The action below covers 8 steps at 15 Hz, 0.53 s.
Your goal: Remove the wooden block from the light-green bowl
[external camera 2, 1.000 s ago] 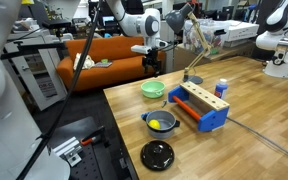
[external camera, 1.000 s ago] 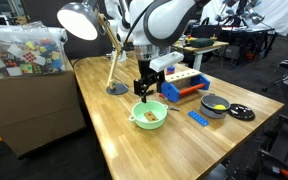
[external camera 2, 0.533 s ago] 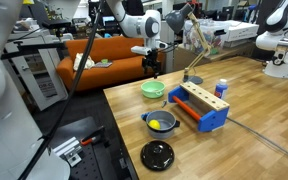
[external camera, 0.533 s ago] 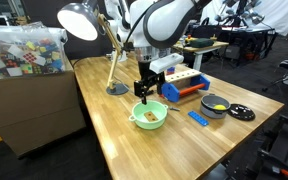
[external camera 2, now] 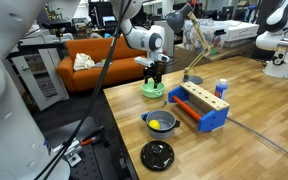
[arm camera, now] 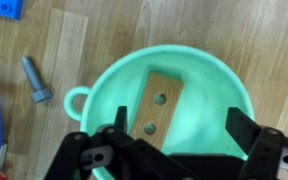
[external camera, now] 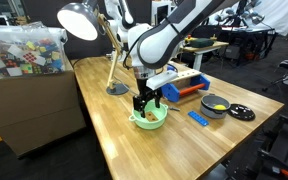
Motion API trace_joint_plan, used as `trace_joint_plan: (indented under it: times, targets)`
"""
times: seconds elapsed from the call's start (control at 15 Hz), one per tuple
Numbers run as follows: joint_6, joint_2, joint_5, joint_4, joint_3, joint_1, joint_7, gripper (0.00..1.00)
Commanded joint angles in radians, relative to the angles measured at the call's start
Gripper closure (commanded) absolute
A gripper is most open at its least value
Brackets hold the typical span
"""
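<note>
Over the light-green bowl (arm camera: 219, 85), tool (arm camera: 174, 140) spread astride the wooden block (arm camera: 160, 100); grey bolt (arm camera: 36, 80) and blue piece (arm camera: 4, 8) nearby.

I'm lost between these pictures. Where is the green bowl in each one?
Exterior view: bowl at centre, on the table, under the gripper.
Exterior view: bowl just above centre, by the table edge.
Wrist view: bowl fills the middle, block inside.
Shared landmark: the gripper right over the bowl.
</note>
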Motion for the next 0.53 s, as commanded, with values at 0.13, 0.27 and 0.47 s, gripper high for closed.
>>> trace_joint_plan:
  times: [0.13,0.27,0.47]
  targets:
    - [-0.011,0.038,0.032,0.058,-0.013,0.013,-0.006,0.0]
    - [-0.018,0.041,0.033,0.065,-0.013,0.013,-0.006,0.0]
    - [-0.021,0.041,0.033,0.066,-0.013,0.013,-0.006,0.0]
